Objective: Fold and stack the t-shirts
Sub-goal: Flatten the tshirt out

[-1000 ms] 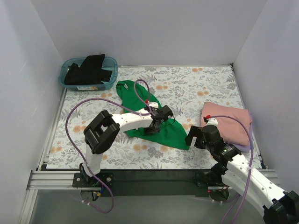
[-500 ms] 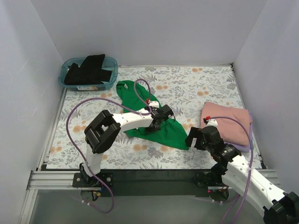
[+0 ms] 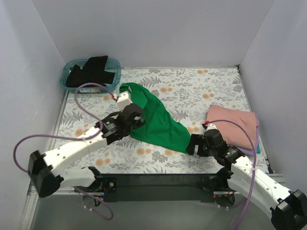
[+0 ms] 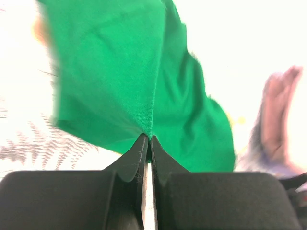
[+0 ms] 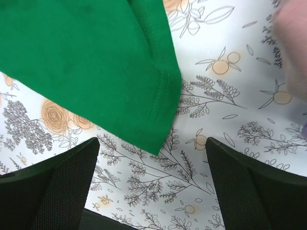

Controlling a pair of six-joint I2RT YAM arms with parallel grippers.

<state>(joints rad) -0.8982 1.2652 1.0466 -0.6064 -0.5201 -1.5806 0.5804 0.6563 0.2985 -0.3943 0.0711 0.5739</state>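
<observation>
The bright green t-shirt [image 3: 160, 122] lies stretched diagonally across the middle of the table. My left gripper [image 3: 138, 120] is shut on a fold at its left edge; in the left wrist view the fingers [image 4: 147, 140] pinch the green cloth [image 4: 120, 72]. My right gripper [image 3: 193, 144] is open and empty, hovering over the shirt's lower right corner [image 5: 153, 129], fingers [image 5: 72, 177] on either side. The salmon pink shirt [image 3: 235, 125] lies folded at the right on the lavender one [image 3: 255, 142]. The black shirt [image 3: 93, 71] lies in the tub.
The teal plastic tub [image 3: 64, 76] stands at the back left corner. White walls close in the table on the left, back and right. The floral table cover [image 3: 201, 88] shows at the back middle and along the front.
My left arm has swung back to the left, pulling the green shirt with it, so the cloth is now lifted at its left edge. My right gripper has shifted slightly left toward the shirt's corner.
</observation>
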